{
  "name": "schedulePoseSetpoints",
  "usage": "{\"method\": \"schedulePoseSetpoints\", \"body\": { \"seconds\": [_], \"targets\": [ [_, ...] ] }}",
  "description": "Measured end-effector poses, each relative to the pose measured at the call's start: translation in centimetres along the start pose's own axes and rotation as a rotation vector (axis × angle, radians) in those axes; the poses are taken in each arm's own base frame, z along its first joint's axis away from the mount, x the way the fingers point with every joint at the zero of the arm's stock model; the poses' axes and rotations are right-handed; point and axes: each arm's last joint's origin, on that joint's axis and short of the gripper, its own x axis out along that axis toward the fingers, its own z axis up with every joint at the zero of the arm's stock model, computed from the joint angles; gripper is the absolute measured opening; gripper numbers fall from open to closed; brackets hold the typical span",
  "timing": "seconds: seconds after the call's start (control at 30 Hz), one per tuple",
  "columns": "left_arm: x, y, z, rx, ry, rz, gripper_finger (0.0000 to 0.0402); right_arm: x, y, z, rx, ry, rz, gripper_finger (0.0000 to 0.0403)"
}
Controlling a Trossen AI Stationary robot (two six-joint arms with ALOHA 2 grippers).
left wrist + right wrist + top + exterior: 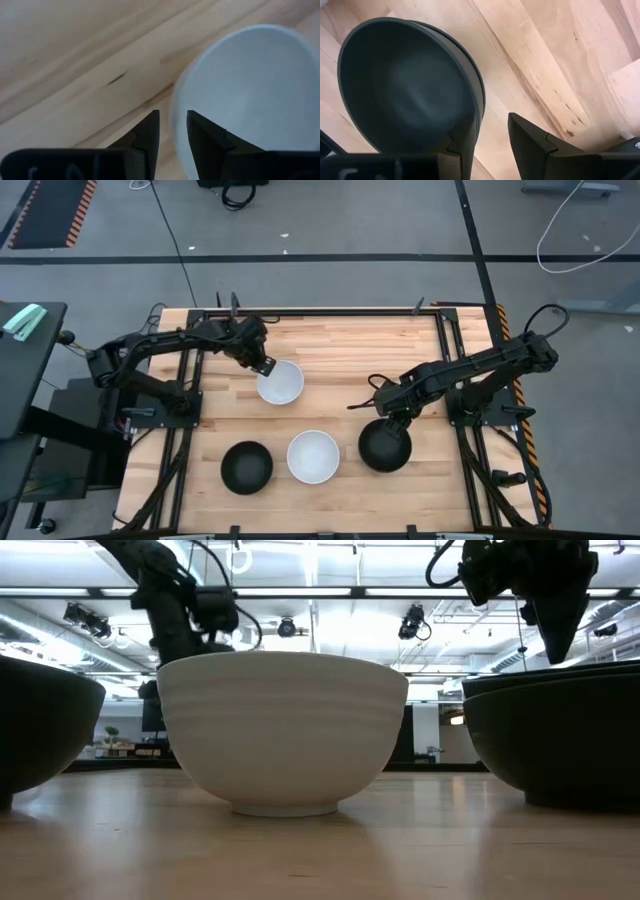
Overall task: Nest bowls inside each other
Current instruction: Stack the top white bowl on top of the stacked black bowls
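Risk left: left claw straddled the rim of the far white bowl, fingers parted, not yet clenched; a thin rim bite could slip or tip it. Black bowl and near white bowl sat apart on the desk. Right claw was released beside the stacked black bowls; it could knock them.

The wooden table lies bare across its far half right of the far white bowl, where the left gripper straddles the rim. Along the near edge, a black bowl, a white bowl and nested black bowls stand close, with narrow gaps between. The right gripper occupies the nested bowls' far rim.
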Motion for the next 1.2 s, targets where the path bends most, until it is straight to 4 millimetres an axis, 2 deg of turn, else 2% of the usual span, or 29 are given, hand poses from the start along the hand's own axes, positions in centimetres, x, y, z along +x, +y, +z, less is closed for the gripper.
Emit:
{"method": "schedulePoseSetpoints", "body": {
  "seconds": [0.33, 0.47, 0.57, 0.77, 0.9, 1.07, 1.2],
  "targets": [
    [3.1, -0.8, 0.9, 0.031, 0.105, 0.05, 0.0112, 0.0, 0.2, -0.2, -0.014, -0.007, -0.002, 0.0124],
    [4.2, -1.1, 1.1, 0.045, 0.129, 0.059, 0.0099, -0.2, 0.5, -0.8, -0.026, -0.012, 0.002, 0.0124],
    [4.6, -1.2, 1.3, 0.045, 0.137, 0.065, 0.0078, -1.0, 0.6, -2.1, 0.023, -0.029, 0.021, 0.0119],
    [4.1, -1.8, 2.3, 0.059, 0.089, 0.04, 0.0015, -3.0, 0.9, -6.2, 0.176, -0.123, 0.08, 0.01],
    [3.4, -2.4, 3.2, 0.08, 0.052, 0.018, 0.0017, -3.1, 1.8, -8.9, 0.236, -0.123, 0.104, 0.0073],
    [2.3, -3.3, 4.4, 0.111, -0.001, -0.009, 0.0013, -1.5, 3.4, -11.0, 0.223, -0.1, 0.058, 0.0015],
    [1.1, -4.3, 5.4, 0.141, -0.04, -0.032, 0.0012, 1.0, 5.0, -11.5, 0.224, -0.097, 0.079, 0.001]
  ]
}}
